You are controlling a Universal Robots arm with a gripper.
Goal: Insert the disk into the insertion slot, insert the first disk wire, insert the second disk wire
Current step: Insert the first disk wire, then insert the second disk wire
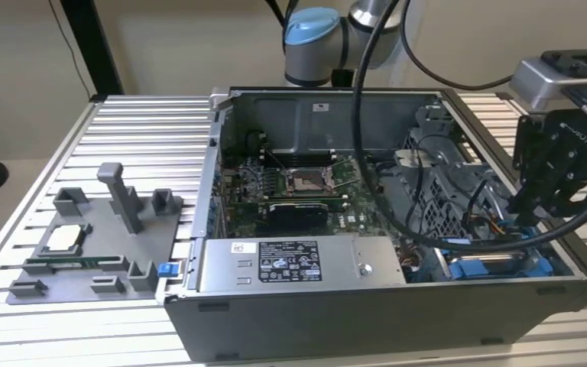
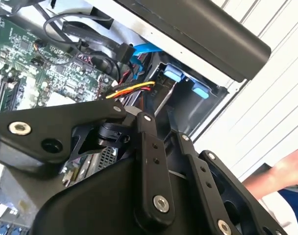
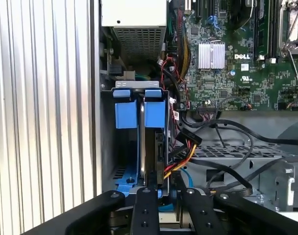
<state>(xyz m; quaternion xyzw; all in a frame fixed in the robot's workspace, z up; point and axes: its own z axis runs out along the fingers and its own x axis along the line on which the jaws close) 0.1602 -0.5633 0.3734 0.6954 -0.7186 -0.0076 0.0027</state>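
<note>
Disk (image 3: 152, 152) standing on edge inside the insertion slot (image 3: 107, 147), between the bay's grey sheet-metal walls, with blue tabs (image 3: 155, 108) at its far end. The gripper (image 3: 167, 193) sits at the disk's near end, just beside it. Contact cannot be judged, nor whether the claw is wide or narrow. A yellow, red and black wire bundle (image 3: 181, 157) runs alongside the disk toward the claw. In the exterior view the gripper reaches down into the computer case (image 1: 375, 313) at the exterior view's right.
</note>
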